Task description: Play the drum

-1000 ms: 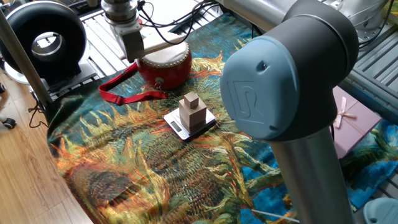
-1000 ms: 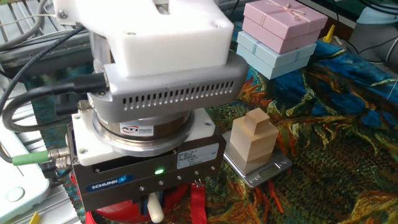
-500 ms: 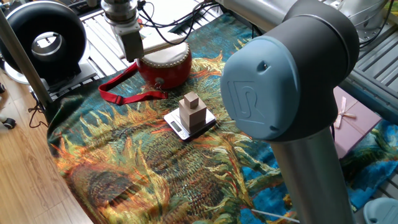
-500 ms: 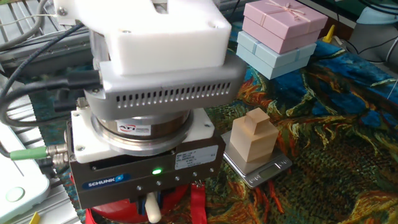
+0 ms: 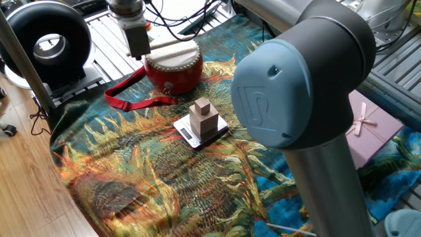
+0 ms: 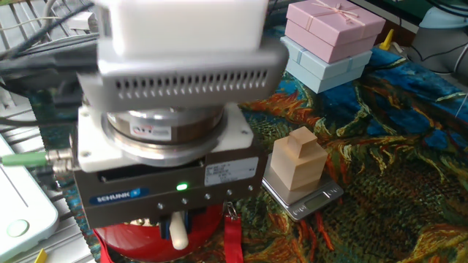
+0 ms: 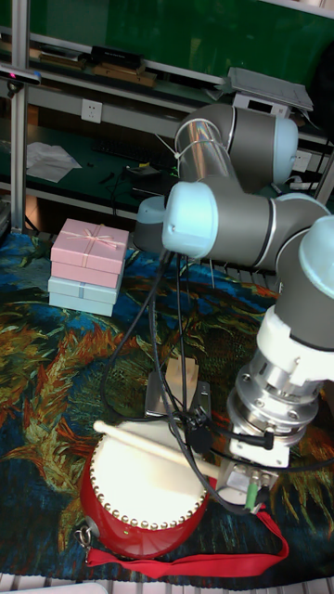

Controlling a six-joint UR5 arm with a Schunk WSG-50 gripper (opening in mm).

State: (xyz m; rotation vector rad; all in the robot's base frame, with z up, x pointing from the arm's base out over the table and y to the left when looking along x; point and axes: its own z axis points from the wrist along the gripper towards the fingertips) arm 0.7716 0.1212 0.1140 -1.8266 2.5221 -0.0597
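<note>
- My pincer (image 7: 243, 483) is clamped on the thick end of a pale, smooth wooden drumstick (image 7: 153, 443), which reaches out from it across the drum.
- The drum (image 5: 173, 68) is a small, glossy red barrel with a cream-white skin head, and it stands upright on the surface (image 5: 131, 171), near the far corner in one fixed view.
- In the tall fixed view the stick lies slantwise over the skin, its rounded tip past the far rim (whether it touches the head, I cannot tell).
- A row of small round studs rings the red body just under the skin, seen in the tall fixed view.
- A long red fabric strap (image 5: 128, 99) trails flat from the drum across the cloth, looping toward the edge of the surface.
- The surface is covered by a woven-looking cloth with swirling orange, yellow and blue sunflower patterns.
- Near the drum a stepped block of light wood (image 5: 204, 117) stands on a flat silvery scale (image 5: 187, 135).
- A pink gift box (image 6: 333, 25) with a thin bow is stacked on a pale blue box (image 6: 322, 64), both matte and square-edged.
- A black round fan (image 5: 46, 43) stands beyond the cloth's edge, well apart from the drum.
</note>
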